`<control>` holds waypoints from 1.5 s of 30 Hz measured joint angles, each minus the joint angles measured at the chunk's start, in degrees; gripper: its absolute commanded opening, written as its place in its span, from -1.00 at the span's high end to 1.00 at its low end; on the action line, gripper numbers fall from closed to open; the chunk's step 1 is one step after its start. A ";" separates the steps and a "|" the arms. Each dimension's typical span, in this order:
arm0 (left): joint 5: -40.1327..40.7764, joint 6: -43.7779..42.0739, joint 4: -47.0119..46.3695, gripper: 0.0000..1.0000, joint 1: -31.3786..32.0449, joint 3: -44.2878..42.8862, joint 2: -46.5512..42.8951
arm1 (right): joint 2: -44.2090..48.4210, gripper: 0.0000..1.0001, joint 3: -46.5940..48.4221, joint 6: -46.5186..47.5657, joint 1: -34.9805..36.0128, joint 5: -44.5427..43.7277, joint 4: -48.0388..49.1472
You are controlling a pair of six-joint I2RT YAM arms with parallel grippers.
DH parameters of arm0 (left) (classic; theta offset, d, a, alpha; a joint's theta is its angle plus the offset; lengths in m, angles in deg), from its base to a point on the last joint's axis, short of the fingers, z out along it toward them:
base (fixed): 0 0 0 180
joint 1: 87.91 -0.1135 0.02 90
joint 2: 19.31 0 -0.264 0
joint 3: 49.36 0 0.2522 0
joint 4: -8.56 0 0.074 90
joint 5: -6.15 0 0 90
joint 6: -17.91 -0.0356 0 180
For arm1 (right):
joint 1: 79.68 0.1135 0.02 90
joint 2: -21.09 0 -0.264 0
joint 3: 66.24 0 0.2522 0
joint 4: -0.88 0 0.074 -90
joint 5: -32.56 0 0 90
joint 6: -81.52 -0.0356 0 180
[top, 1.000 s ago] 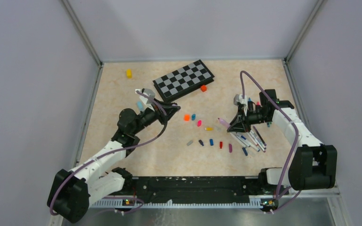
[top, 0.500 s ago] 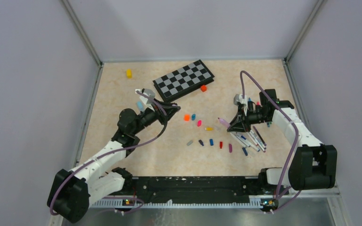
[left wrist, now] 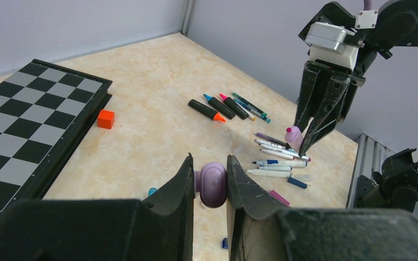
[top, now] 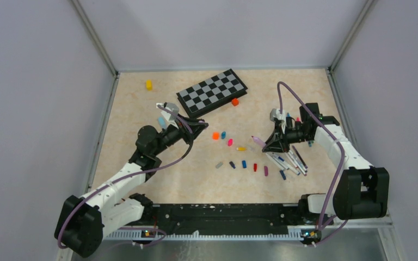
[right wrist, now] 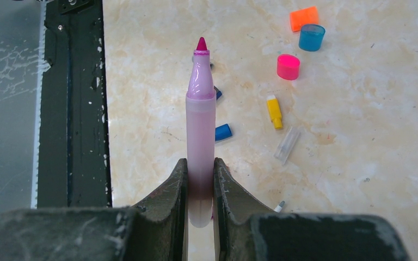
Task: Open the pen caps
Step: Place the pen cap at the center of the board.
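Left tool clamped on lilac cap, cap off its pen. Right tool clamped on pink pen, tip bare, aloft a little right of bench middle, likely bracing barrel. Loose caps mid-bench.

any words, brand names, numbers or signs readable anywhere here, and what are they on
No legible text in any view.
On the black-and-grey chessboard: plain squares, no letters or numbers showing.
On the translucent lilac plastic pen and the rounded lilac plastic cap: no print visible.
On the thin white-barrelled markers: any barrel print is too small to read.
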State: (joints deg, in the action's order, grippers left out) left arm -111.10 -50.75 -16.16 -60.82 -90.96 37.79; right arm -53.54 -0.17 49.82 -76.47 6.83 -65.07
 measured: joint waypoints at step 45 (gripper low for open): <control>1.25 -0.02 0.50 1.00 0.00 0.24 -0.52 | -0.04 1.00 0.00 0.00 0.00 -0.02 0.28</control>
State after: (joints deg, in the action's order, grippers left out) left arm -109.85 -50.77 -15.66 -60.82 -90.72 37.27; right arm -53.58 -0.17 49.82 -76.47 6.81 -64.78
